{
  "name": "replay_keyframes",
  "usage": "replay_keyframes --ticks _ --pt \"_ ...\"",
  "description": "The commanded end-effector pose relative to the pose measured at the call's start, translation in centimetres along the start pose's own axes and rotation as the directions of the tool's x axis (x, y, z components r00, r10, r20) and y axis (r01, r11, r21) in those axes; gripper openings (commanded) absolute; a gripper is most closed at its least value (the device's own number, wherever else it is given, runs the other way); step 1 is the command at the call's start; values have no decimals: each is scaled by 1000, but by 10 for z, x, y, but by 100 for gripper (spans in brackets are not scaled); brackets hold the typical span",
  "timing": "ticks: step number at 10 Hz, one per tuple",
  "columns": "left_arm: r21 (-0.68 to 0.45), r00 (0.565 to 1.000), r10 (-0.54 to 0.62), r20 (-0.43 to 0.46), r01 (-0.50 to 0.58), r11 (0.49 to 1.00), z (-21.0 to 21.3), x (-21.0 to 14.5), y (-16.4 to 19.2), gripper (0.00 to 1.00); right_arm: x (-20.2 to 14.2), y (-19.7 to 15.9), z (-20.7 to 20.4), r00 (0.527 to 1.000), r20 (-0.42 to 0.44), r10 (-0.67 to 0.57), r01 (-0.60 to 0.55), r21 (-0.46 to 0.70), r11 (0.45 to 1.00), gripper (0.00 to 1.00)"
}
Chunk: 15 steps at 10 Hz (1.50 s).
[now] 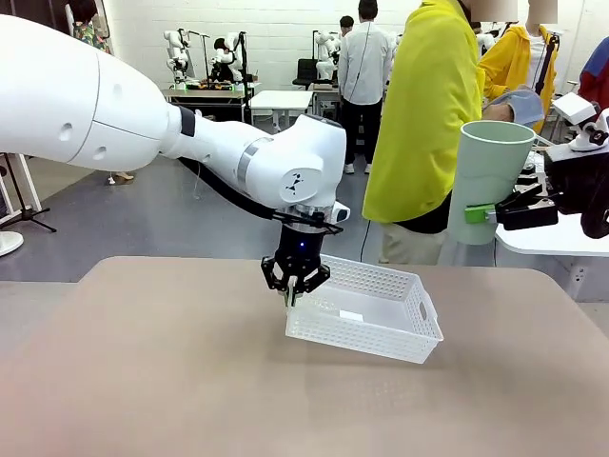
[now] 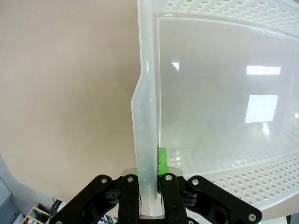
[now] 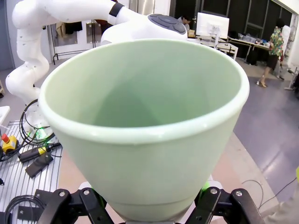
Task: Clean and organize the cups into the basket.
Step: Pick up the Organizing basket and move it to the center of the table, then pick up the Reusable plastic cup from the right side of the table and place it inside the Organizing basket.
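Observation:
The white lattice basket (image 1: 366, 310) sits tilted on the table, its left end raised. My left gripper (image 1: 295, 290) is shut on the rim of that left end; in the left wrist view the green pads (image 2: 162, 161) pinch the thin plastic wall of the basket (image 2: 224, 107), which holds nothing. High at the right, my right gripper (image 1: 490, 213) is shut on the pale mint green cup (image 1: 488, 179), held upright in the air off the table. In the right wrist view the cup (image 3: 145, 140) opens toward the camera and looks empty inside.
The tan table (image 1: 143, 381) spreads in front and to the left of the basket. A person in a yellow top (image 1: 423, 114) stands at the far side, close behind the cup. A white side table (image 1: 552, 238) lies under the right arm.

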<state>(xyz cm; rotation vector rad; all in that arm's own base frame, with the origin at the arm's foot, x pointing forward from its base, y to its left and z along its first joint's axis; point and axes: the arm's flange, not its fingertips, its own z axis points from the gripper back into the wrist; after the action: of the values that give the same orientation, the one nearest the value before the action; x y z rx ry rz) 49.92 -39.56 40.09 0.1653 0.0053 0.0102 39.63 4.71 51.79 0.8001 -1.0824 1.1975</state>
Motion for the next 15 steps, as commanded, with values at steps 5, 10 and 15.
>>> replay_keyframes --ticks 5,10,15 --pt "-6 1000 0 4 0 1000 -7 -1 2 0 0 0 0 1000 0 0 0 0 1000 0" --pt "-6 1000 0 4 0 1000 -7 -1 2 0 0 0 0 1000 0 0 0 0 1000 0" --pt "-6 1000 0 4 0 1000 -7 -1 2 0 0 0 0 1000 0 0 0 0 1000 0"
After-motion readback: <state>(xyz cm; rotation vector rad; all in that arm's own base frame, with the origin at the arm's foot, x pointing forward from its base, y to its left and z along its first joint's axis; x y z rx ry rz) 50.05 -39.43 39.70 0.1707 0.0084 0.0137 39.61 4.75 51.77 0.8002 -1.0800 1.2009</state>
